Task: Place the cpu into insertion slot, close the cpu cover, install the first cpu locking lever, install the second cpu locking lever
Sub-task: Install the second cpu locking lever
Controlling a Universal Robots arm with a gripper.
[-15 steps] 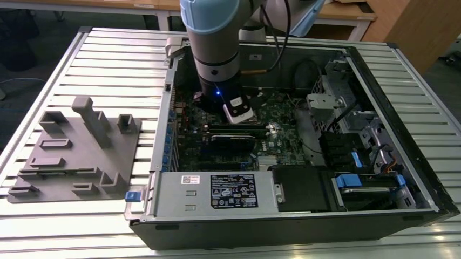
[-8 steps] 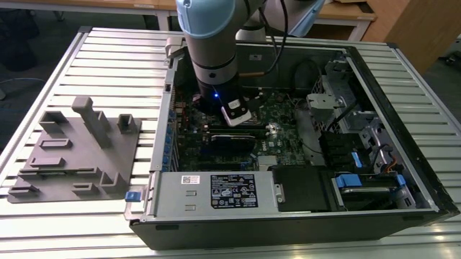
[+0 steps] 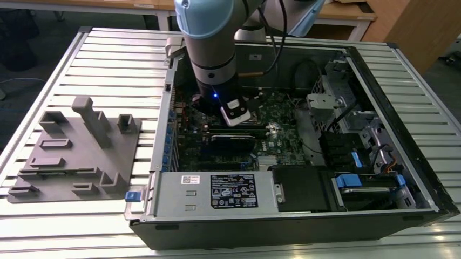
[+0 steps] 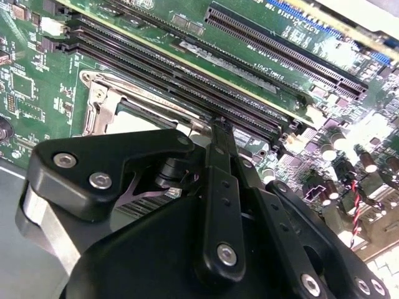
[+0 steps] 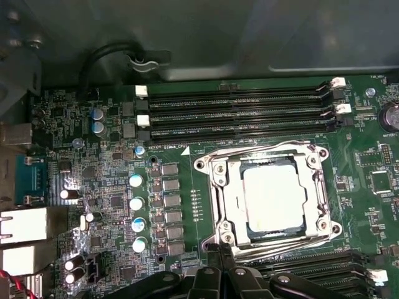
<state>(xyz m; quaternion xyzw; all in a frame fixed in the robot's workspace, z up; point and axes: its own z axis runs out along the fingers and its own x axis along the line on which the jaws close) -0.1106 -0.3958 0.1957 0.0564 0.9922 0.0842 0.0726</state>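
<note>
We see the cpu (image 5: 272, 196) lying flat in its slot under the cover (image 5: 269, 157) — right beside our gripper (image 5: 219, 252), whose fingers (image 4: 219, 134) are pressed together.

The arm (image 3: 209, 43) reaches straight down in the exterior view, its wrist vertical, while the black gripper (image 4: 218, 128) in the second wrist view has its fingers closed together at the tip.

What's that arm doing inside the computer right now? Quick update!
Black gripper low over the green motherboard, at the socket's edge. Silvery-grey square cpu seated in socket; shiny metal cpu cover down around it. Nothing blocking.
</note>
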